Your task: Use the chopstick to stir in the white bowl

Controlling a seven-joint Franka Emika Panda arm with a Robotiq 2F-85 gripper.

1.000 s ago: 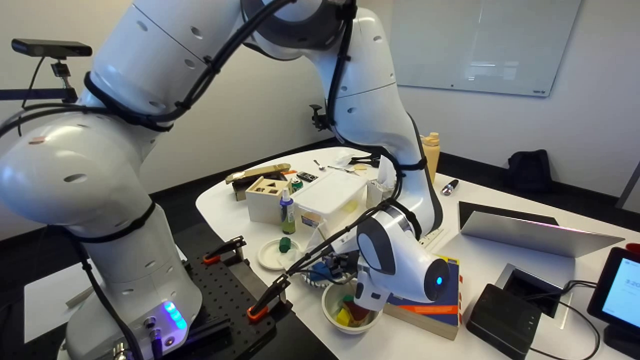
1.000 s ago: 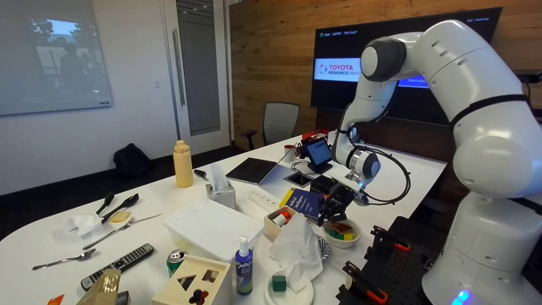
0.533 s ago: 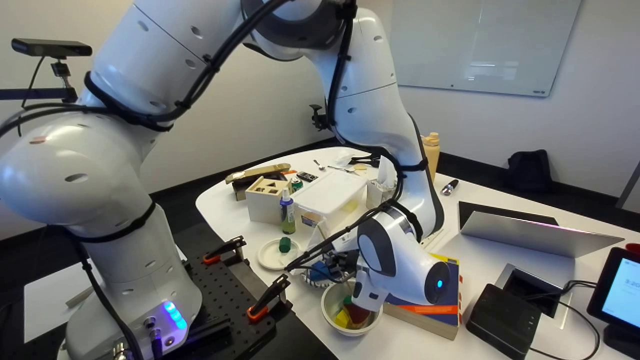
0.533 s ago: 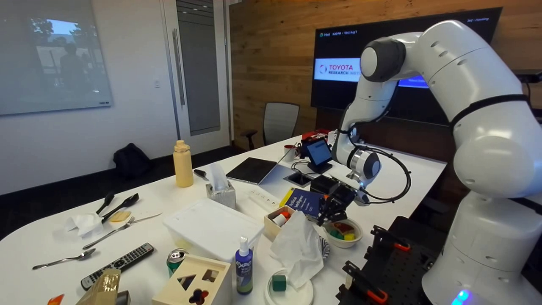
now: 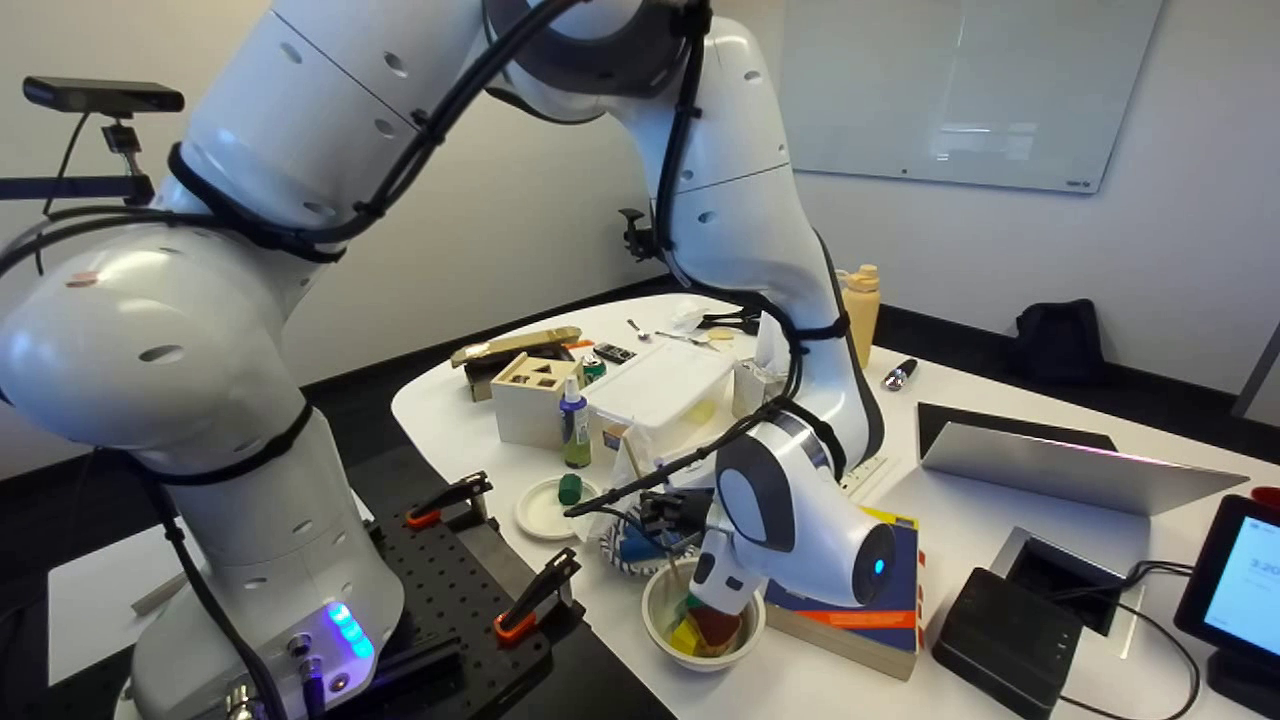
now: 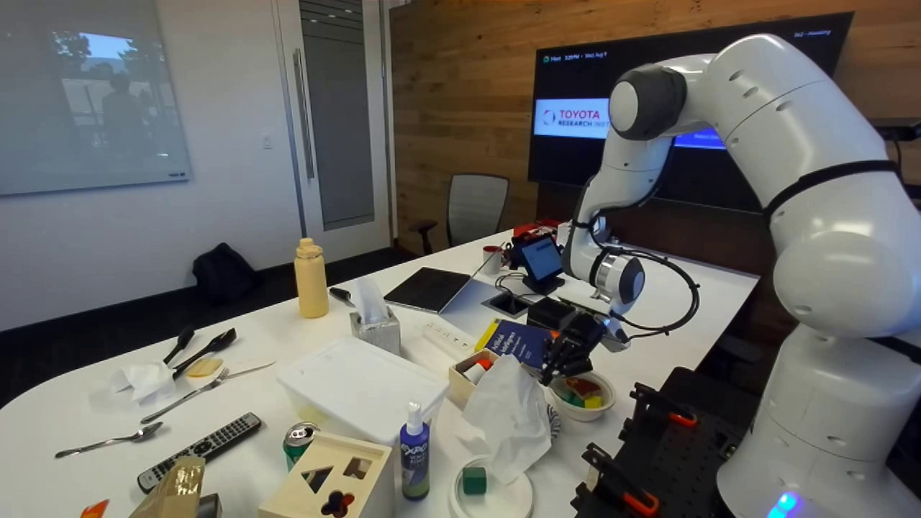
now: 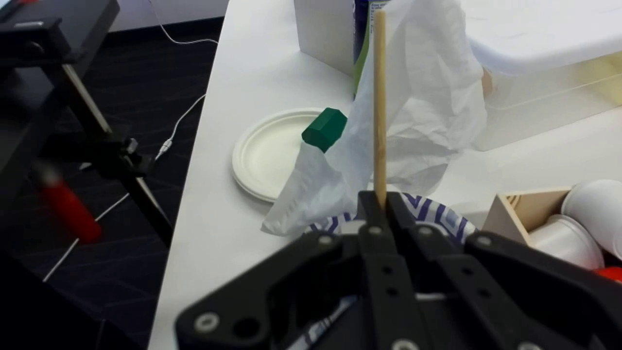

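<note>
The chopstick is a thin tan wooden stick in the wrist view. My gripper is shut on it, with the shaft standing out beyond the fingertips. In an exterior view the gripper is beside and above the white bowl. The chopstick's upper part rises past the gripper there, and its lower part slants down into the bowl. The bowl holds green, yellow and dark red pieces. It also shows in an exterior view, partly behind the gripper; the chopstick cannot be made out there. The chopstick's lower tip is hidden.
A striped bowl and a white tissue lie close by the gripper. A small plate holds a green block. A wooden box and a thick book are near. Black clamps stand at the table edge.
The gripper has tilted and shifted slightly. The chopstick's lower part has swung toward the left in an exterior view. The tissue has shifted a little, and the bowl has stayed about where it was.
</note>
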